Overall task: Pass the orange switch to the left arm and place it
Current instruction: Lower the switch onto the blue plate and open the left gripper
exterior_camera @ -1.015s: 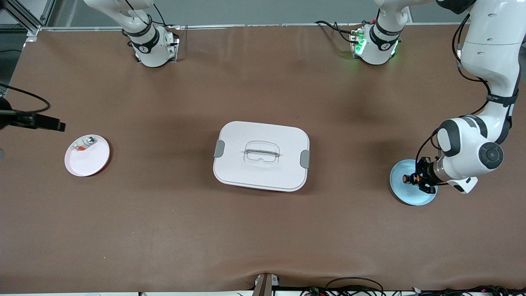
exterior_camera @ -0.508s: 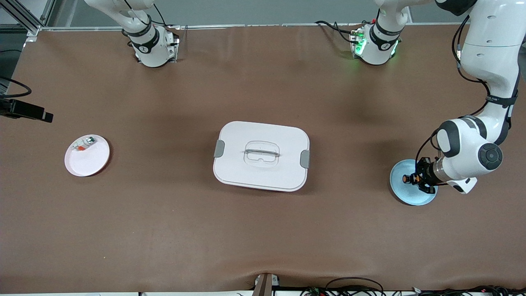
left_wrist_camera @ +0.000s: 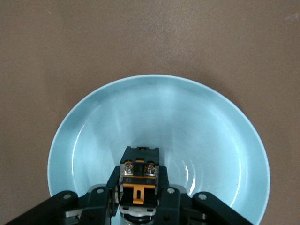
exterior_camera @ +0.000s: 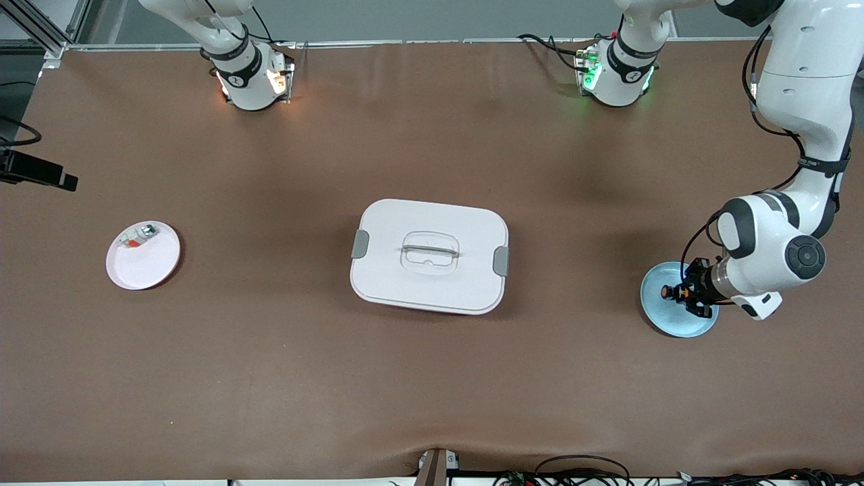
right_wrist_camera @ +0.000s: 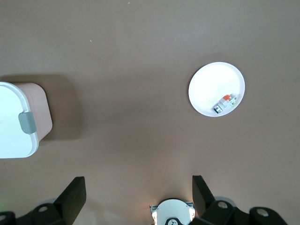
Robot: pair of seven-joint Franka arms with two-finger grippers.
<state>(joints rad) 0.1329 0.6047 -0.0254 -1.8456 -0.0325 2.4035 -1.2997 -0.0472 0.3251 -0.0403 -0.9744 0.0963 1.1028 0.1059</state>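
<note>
The orange switch (exterior_camera: 675,292) (left_wrist_camera: 139,180), black with an orange middle, sits between the fingers of my left gripper (exterior_camera: 683,293) (left_wrist_camera: 139,187), which is shut on it. It is low over the blue plate (exterior_camera: 658,317) (left_wrist_camera: 93,131) at the left arm's end of the table. I cannot tell whether it touches the plate. My right gripper (exterior_camera: 37,174) (right_wrist_camera: 139,194) is open and empty, high over the right arm's end of the table. The white box (exterior_camera: 405,283) (right_wrist_camera: 14,122) stands mid-table between the two plates.
A white plate (exterior_camera: 152,266) (right_wrist_camera: 206,84) near the right arm's end carries a small white part (exterior_camera: 138,236) (right_wrist_camera: 224,103) with green and red bits. The arm bases stand along the table's edge farthest from the front camera. Cables lie at the nearest edge.
My right gripper has drawn back toward the table's end and the robots' side. My left gripper has shifted only slightly, the switch still in it.
</note>
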